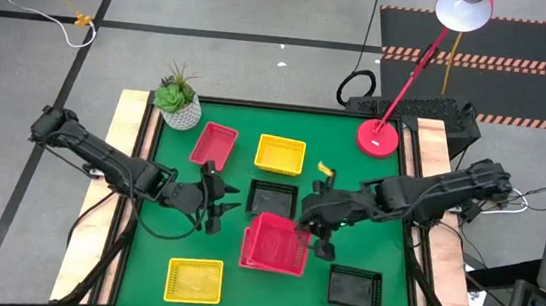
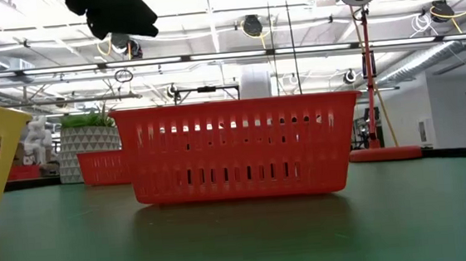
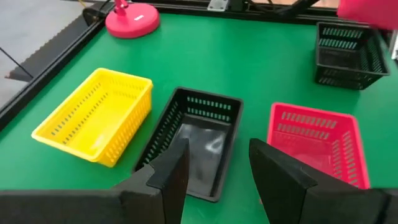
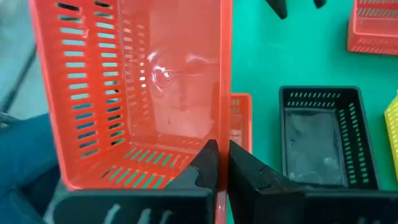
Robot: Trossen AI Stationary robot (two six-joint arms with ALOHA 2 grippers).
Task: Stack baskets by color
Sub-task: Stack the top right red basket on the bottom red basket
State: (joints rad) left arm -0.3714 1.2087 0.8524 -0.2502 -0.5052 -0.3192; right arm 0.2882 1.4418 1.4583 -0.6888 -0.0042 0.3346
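My right gripper (image 4: 217, 163) pinches the wall of a red basket (image 1: 280, 236), holding it tilted above a second red basket (image 1: 261, 259) near the table's front middle. My left gripper (image 1: 215, 208) hovers just beside them, fingers (image 3: 171, 171) partly open, holding nothing. Past both, a black basket (image 1: 273, 197) sits mid-table on the green mat (image 1: 224, 244). Farther back lie a red basket (image 1: 214, 144) and a yellow basket (image 1: 280, 155), apart, with bare mat between.

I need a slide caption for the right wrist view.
Right hand shut on a red basket's wall, above a second red basket.
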